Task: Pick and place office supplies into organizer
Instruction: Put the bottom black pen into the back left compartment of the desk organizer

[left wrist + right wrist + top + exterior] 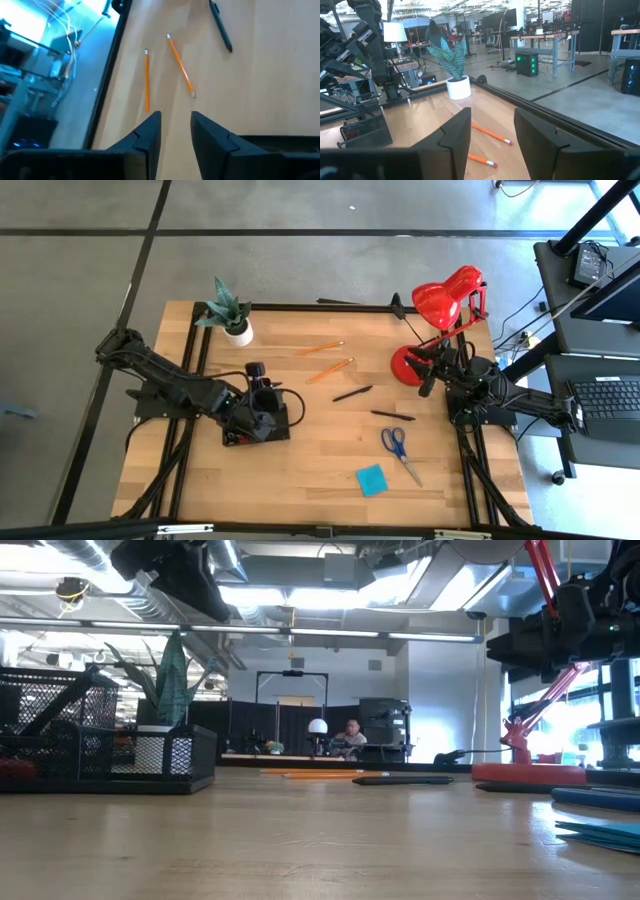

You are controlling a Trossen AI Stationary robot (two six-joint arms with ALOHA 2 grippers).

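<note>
Black left gripper (pixel 262 388) fingers apart above organizer (pixel 258 423); right gripper (pixel 432 372) fingers apart, empty

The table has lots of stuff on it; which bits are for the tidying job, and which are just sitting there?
For the job: organizer, two pencils, two pens, scissors, sticky-note pad.
Just there: red desk lamp, potted plant.

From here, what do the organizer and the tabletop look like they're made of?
Organizer: probably black wire mesh, likely metal, since the low view shows a fine grid you can see through. Tabletop: light wood with a smooth, slightly glossy finish; plank seams and grain show from above.
</note>
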